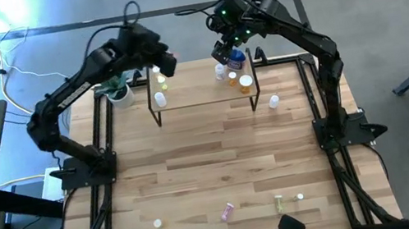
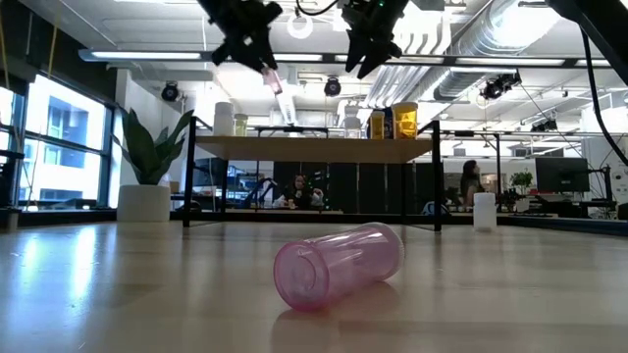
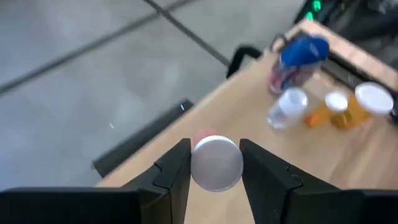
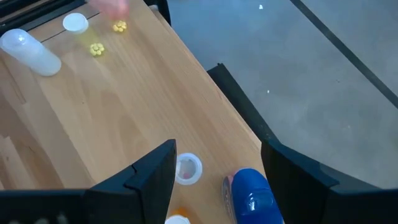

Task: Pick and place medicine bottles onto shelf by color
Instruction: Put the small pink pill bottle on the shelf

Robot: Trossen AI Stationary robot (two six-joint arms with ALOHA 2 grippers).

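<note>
My left gripper (image 3: 214, 163): clamped on a small white-capped bottle (image 3: 216, 163) with a pinkish body, caught at the cap between both fingers, up above the left end of the shelf (image 1: 203, 98).
Bottle in hand: in the low view it hangs tilted from my fingers, clear of the board and of the bottles under it.
Drop zone: the left end already carries a white bottle (image 1: 160, 99) and a yellow-green one (image 1: 160, 86); I judge a pink one needs its own bare patch beside them, not among them.
How I'd do it well: bring the bottle upright first, lower slowly until the base meets the board, then let go and lift straight up so the cap is not dragged.
Risk: the board is narrow; a tilted release could roll the bottle off the far edge.
My right gripper (image 4: 214, 171): fingers spread and empty, hovering over the right end of the shelf above the blue bottle (image 4: 250, 196) and the orange bottles (image 1: 243, 83).
Left to sort: a pink bottle (image 2: 339, 265) lying on its side near the table's front edge, with other small ones near it.
</note>
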